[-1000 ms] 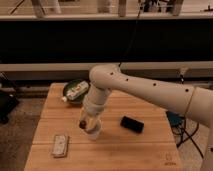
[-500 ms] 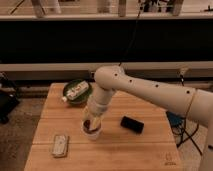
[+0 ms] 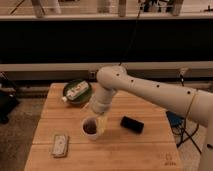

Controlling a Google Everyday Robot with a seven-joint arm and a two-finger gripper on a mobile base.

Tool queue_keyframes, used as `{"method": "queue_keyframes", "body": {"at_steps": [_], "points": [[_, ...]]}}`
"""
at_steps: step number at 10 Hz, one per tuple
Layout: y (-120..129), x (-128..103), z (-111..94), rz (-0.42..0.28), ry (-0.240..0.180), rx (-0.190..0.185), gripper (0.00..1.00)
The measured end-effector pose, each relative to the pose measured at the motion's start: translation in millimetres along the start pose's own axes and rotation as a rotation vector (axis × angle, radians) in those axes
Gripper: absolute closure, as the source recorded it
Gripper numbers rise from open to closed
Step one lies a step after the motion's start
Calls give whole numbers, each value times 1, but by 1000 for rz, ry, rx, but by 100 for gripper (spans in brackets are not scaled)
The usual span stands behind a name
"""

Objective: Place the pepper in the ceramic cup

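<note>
Camera view, table (image 3: 150, 145): gripper (image 3: 101, 120) has risen just clear of cup (image 3: 91, 129), at its right rim; claw state cannot be told. Pepper (image 3: 90, 128) now sits as a dark mass inside the cup. Placement looks done; retreat remains.

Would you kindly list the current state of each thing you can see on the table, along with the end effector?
ceramic cup: upright on the table, a dark red piece inside.
pepper: lying in the cup.
end effector: directly above the cup's rim.
green bowl: upright, holding a pale packet.
black phone-like thing: lying flat, right of the cup.
small flat packet: lying flat, left of the cup.
</note>
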Motion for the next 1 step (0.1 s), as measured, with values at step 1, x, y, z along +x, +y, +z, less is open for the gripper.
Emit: {"method": "queue_keyframes", "body": {"at_steps": [1], "points": [[1, 2, -1, 3, 4, 2, 44]]}}
